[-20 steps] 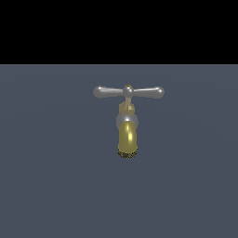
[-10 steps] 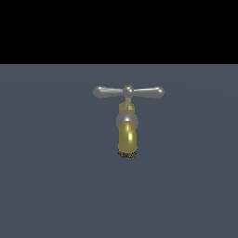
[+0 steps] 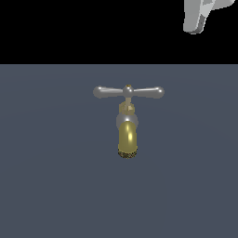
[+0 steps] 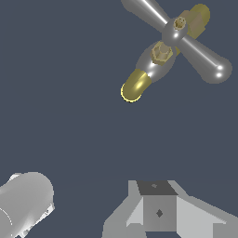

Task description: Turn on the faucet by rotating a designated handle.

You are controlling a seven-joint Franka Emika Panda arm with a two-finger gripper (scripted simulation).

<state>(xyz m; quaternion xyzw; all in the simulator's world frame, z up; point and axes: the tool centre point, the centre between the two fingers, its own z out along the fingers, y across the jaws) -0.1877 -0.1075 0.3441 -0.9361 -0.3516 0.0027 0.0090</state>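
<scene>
One faucet [image 3: 127, 135] stands alone on the dark grey floor [image 3: 51, 186].
Its silver handle [image 3: 128, 92] lies level across the brass stem, untouched. Only a white part of the gripper [image 3: 200, 16] shows, well apart at the exterior view's upper right; whether its jaws are apart cannot be told.

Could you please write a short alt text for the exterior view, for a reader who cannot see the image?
A small faucet stands alone on a dark grey-blue floor, its brass-yellow spout curving down toward the camera under a level silver crossbar handle. A pale grey part of the robot arm enters the exterior view's upper right corner, well apart from the faucet.
</scene>
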